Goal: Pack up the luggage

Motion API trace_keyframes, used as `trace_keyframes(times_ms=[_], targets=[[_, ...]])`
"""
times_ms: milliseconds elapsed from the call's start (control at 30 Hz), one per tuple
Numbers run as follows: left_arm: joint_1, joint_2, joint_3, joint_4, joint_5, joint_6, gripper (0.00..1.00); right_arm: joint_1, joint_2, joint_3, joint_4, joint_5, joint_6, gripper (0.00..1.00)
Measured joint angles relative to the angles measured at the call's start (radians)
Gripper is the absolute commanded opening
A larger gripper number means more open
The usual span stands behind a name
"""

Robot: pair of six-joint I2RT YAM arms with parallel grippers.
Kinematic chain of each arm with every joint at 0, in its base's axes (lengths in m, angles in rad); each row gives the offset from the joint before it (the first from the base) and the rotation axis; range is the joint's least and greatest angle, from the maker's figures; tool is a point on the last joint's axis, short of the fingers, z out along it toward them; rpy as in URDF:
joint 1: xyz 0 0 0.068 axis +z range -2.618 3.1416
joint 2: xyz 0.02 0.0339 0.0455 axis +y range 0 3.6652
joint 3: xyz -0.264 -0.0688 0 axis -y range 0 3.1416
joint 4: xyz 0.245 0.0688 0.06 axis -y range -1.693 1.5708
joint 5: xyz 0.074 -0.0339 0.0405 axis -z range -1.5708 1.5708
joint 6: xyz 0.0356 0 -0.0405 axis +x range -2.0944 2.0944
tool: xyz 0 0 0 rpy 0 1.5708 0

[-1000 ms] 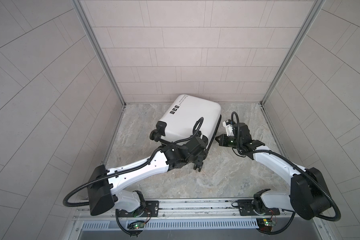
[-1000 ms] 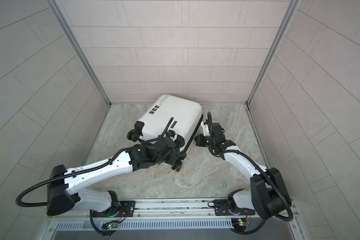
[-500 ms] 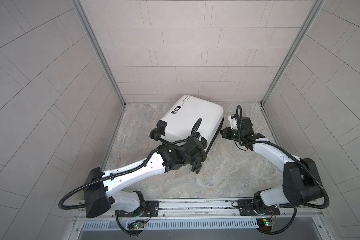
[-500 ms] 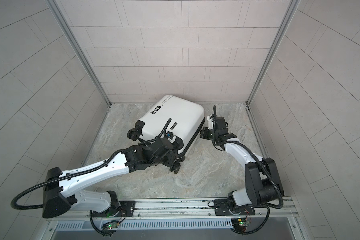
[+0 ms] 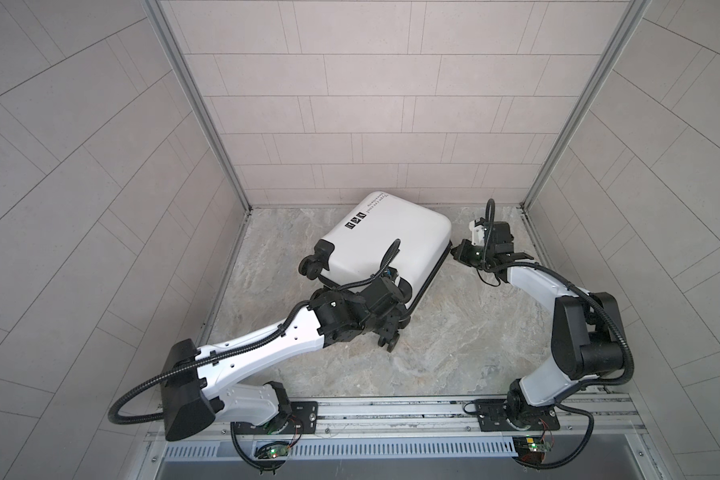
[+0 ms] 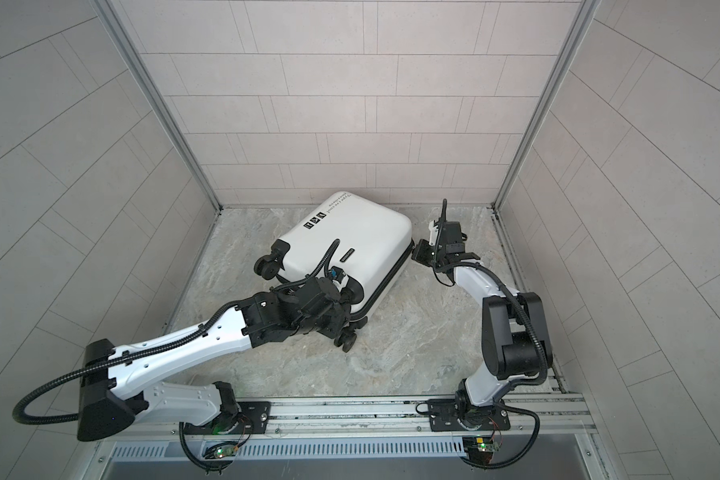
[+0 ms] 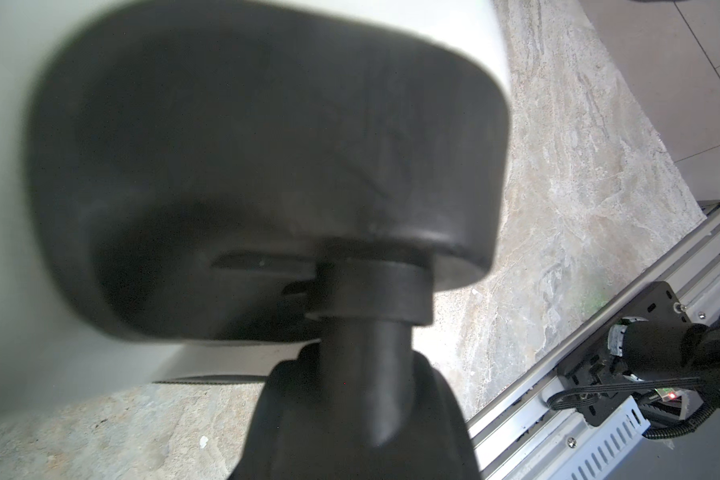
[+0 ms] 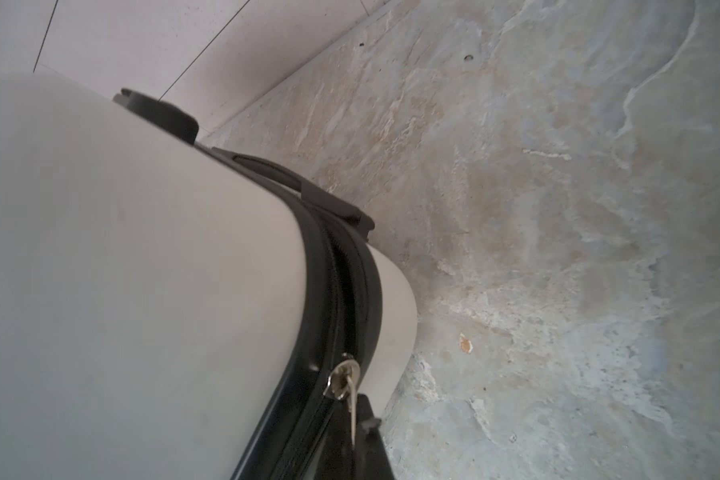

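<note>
Suitcase (image 5: pixel 391 232) flat, far middle by back wall (image 5: pixel 371 145); worktop (image 5: pixel 454 332) front free.
Axis diag., wheels (image 5: pixel 312 266) front-left; L claw (image 5: pixel 389 326) at near wheel (image 5: pixel 387 340), grip unclear; R claw (image 5: pixel 458 251) pinches zip pull (image 8: pixel 341 380).

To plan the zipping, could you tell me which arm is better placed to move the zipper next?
Probably the right: the right gripper is shut on the zipper pull at a corner of the luggage, while the left gripper sits at the wheeled end.
</note>
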Motion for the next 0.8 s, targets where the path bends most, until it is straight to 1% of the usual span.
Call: trace_keyframes(times_ms=[267, 567, 800], targets=[[0.005, -0.032, -0.019, -0.004, 0.008, 0.022, 0.0, -0.03, 0.088, 0.113, -0.063, -0.065, -0.002, 0.0], [0.02, -0.057, -0.062, -0.002, 0.014, 0.027, 0.0, -0.033, 0.234, 0.271, -0.16, -0.202, -0.04, 0.0], [0.038, -0.128, -0.095, -0.027, 0.016, 0.037, 0.0, -0.036, 0.257, 0.32, -0.231, -0.295, -0.07, 0.0]])
